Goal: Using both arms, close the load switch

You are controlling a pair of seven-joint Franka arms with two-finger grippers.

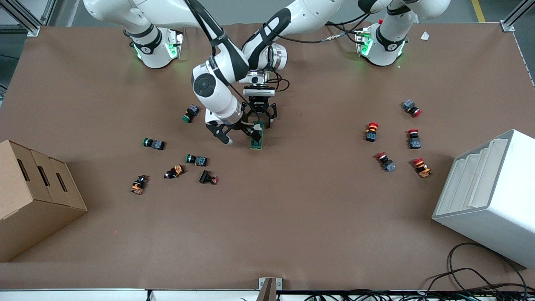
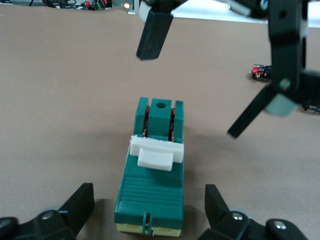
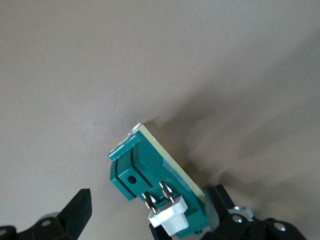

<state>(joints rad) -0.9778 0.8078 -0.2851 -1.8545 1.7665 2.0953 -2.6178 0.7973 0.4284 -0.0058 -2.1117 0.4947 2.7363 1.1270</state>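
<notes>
The load switch (image 1: 258,138), a dark-green block on a cream base, lies flat mid-table with both grippers over it. In the left wrist view the load switch (image 2: 151,192) lies between the black fingers (image 2: 80,205) of my left gripper (image 2: 150,202), which is open with a gap on each side. Its white lever (image 2: 155,156) stands up from the body. My left gripper (image 1: 260,121) points down at a slant. My right gripper (image 1: 238,136) is open too. In the right wrist view the load switch (image 3: 145,170) lies below my right gripper (image 3: 147,205).
Green and orange push-buttons (image 1: 196,159) lie scattered toward the right arm's end, red ones (image 1: 371,131) toward the left arm's end. A cardboard box (image 1: 33,196) stands at the right arm's end and a white stepped bin (image 1: 489,196) at the left arm's.
</notes>
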